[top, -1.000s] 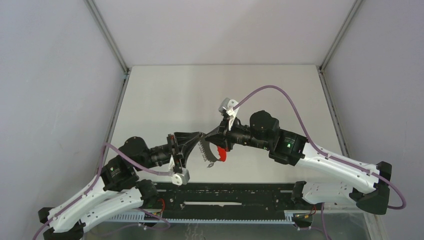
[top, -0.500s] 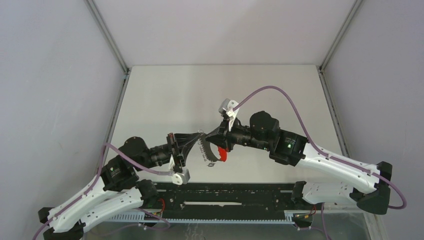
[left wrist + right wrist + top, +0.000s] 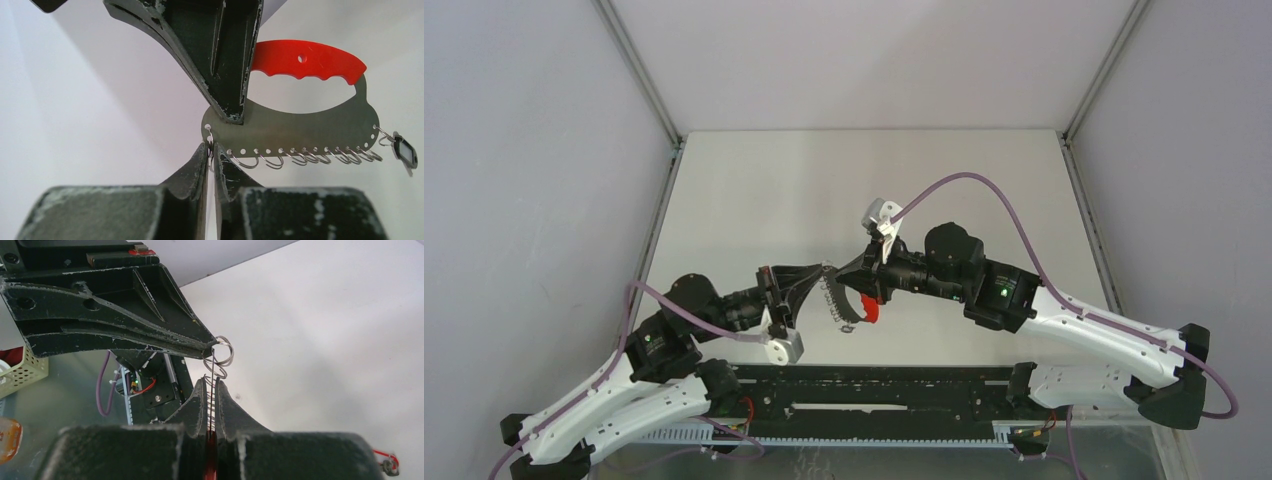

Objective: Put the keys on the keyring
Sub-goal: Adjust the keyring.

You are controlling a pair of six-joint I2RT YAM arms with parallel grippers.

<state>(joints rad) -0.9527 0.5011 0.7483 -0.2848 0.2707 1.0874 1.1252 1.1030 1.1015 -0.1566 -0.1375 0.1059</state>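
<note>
A thin grey metal plate [image 3: 310, 127] with a bright red handle [image 3: 305, 60] hangs above the table, with several small wire rings [image 3: 300, 159] along its lower edge. My right gripper [image 3: 211, 383] is shut on this plate edge-on, the red handle deep between its fingers [image 3: 227, 65]. My left gripper [image 3: 211, 150] is shut on the keyring [image 3: 210, 145] at the plate's left end; that ring [image 3: 225, 350] sticks out past its fingertips. A small dark tag [image 3: 404, 152], maybe a key, hangs off the right end. From above, both grippers meet at the plate [image 3: 842, 300].
The black mounting rail [image 3: 874, 385] runs along the table's near edge. A purple cable [image 3: 984, 190] arcs over the right arm. A cream perforated basket [image 3: 20, 372] stands off the table's side.
My left gripper's jaws have closed from a small gap onto the end ring. The right arm and the plate have stayed still.
</note>
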